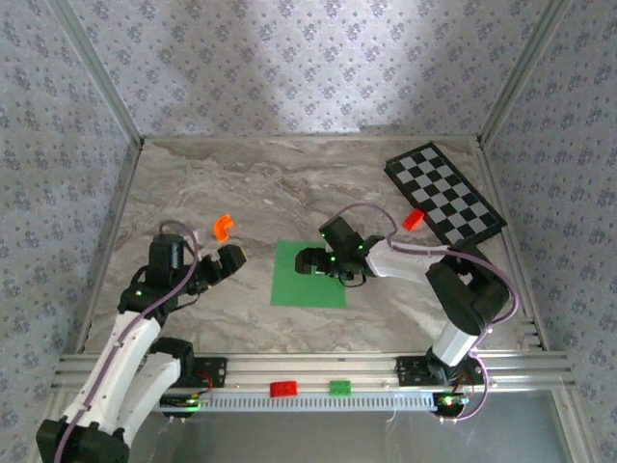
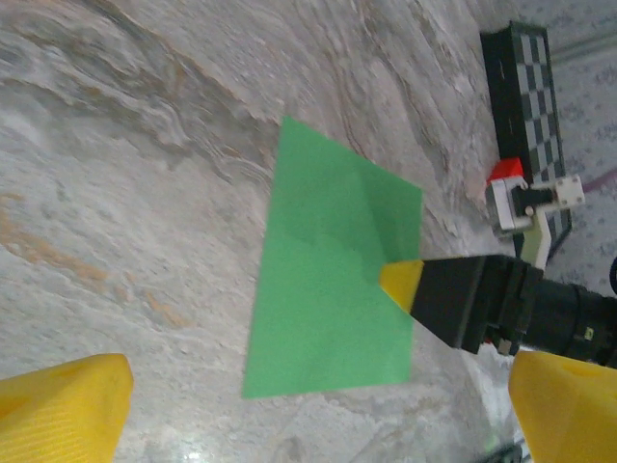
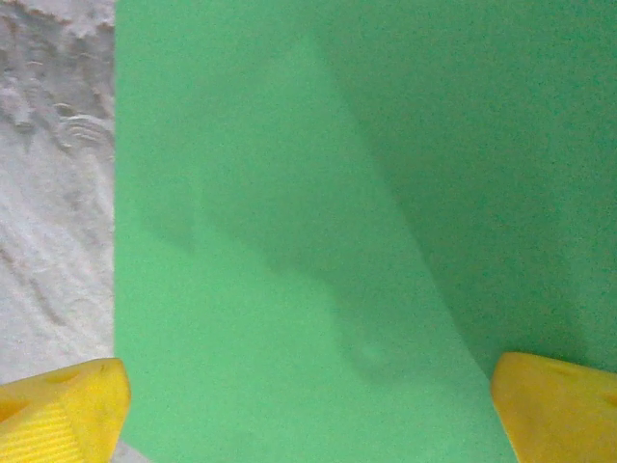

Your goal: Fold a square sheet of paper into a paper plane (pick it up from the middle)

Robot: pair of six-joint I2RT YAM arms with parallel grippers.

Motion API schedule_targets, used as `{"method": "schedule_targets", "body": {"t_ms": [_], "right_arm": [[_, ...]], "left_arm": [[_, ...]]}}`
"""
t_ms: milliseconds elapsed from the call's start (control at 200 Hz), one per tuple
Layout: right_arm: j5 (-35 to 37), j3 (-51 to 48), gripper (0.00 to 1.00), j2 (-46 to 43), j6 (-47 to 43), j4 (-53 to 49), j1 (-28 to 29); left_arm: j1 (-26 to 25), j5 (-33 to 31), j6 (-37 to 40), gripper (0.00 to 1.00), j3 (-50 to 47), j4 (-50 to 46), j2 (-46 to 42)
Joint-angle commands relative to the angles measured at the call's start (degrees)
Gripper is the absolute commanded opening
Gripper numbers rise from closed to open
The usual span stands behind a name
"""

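Task's thing: the thin bright green square sheet of paper (image 1: 307, 289) lay flat and unfolded on the grey marbled desk (image 1: 222, 183), a little below the middle of the top view.
Right pincer: the right pincer (image 1: 305, 260) stood over the upper middle part of the sheet. Its yellow fingers (image 3: 67, 405) were wide apart with nothing between them. In its own wrist view the green paper lay directly under the gap.
Contact: a shadow fell on the paper, so I judged the fingers near it but not pressing; I could not tell this surely.
Left pincer: the left pincer (image 1: 231, 257) also had its fingers apart and empty. It was over bare desk, near the sheet's left edge in the top view.
Nearer arm: the right one.
Long axis: none, as the sheet was square; its edges ran almost parallel to the frame edges in the top view.
Coming move: probably a downward pinch at the sheet's middle, which lay slightly toward the lower side of the frame from the right pincer.
Writing: no brand, label or text could be read anywhere.
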Motion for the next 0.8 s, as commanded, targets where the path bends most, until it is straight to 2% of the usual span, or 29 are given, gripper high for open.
{"method": "schedule_targets", "body": {"t_ms": [0, 100, 260, 405, 495, 545, 640, 795], "right_arm": [[-2.2, -2.8, 1.0, -1.9, 6.1, 1.6, 1.7], [0.4, -2.4, 1.0, -7.1, 5.1, -0.9, 1.0], [10.4, -4.4, 1.0, -18.1, 4.1, -8.5, -2.2], [23.3, -11.3, 1.0, -30.7, 8.2, -10.8, -5.1], [28.4, -17.2, 1.0, -39.1, 10.1, -10.0, -7.6], [27.0, -20.2, 1.0, -43.5, 10.3, -8.6, -10.6], [16.5, -25.1, 1.0, -50.2, 7.3, -5.4, -18.3], [9.0, -26.6, 1.0, -54.1, 5.4, -10.7, -26.4]], "left_arm": [[-4.5, -4.5, -2.3, 1.0, -0.4, 0.5, 1.1], [-8.6, -7.7, -0.7, 1.0, 2.0, -0.4, 6.5], [-16.4, -15.0, 1.8, 1.0, 9.1, -2.7, 17.8], [-22.5, -20.7, 1.8, 1.0, 15.4, -2.2, 28.5], [-26.4, -24.4, 1.3, 1.0, 19.6, -1.8, 34.6], [-28.4, -26.6, 0.8, 1.0, 22.1, -1.8, 37.9], [-31.3, -28.7, -0.7, 1.0, 27.2, -3.0, 45.4], [-34.3, -28.6, -2.2, 1.0, 37.1, -8.3, 57.5]]}}
